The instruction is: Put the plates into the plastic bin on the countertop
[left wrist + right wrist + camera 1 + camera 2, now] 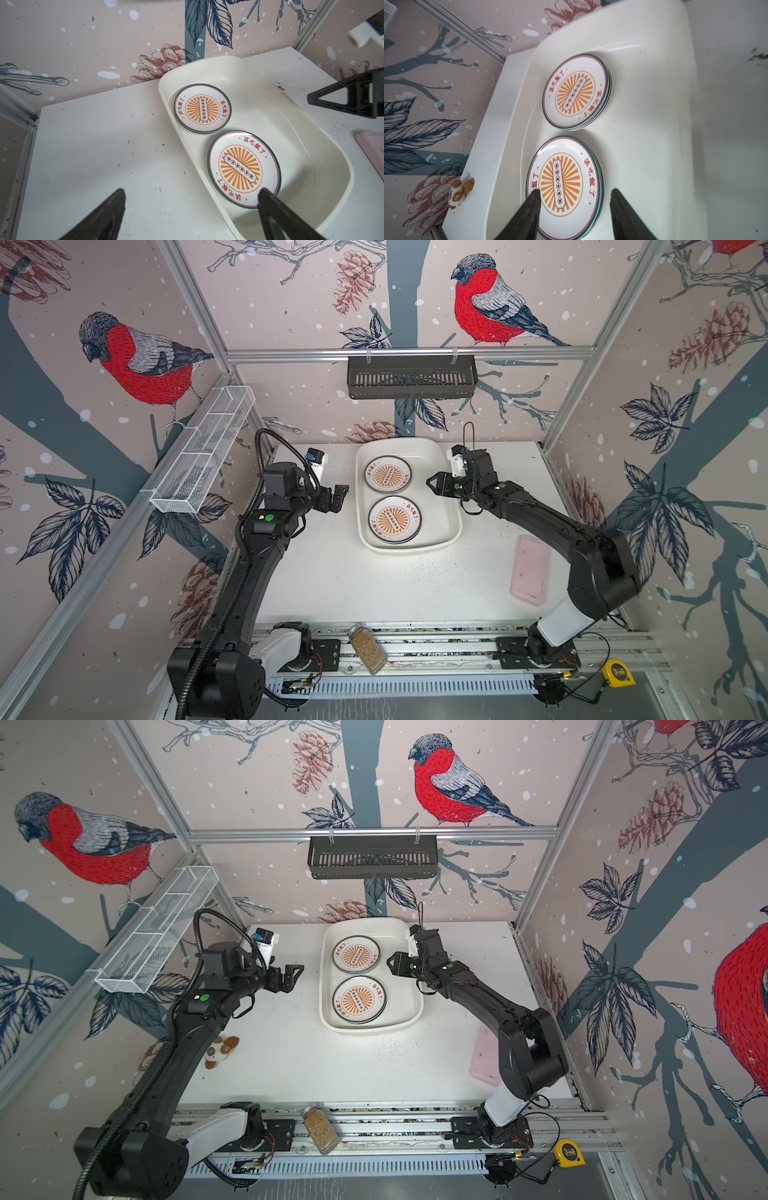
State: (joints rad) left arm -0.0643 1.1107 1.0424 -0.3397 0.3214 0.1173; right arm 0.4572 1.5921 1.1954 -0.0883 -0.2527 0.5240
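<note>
Now glossy round plates (387, 475) in bin (436, 526); left fingers (108, 212) wide, right fingers (529, 212) parted (empty).

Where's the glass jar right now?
In both top views the glass jar lies on the front rail, between the left arm base and right arm base.

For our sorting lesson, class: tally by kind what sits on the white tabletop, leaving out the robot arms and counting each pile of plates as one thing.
Plate piles: 2 (far pile, near pile, both inside the bin)
Plastic bin: 1
Pink board: 1
Plush toy: 1
Total: 5
</note>
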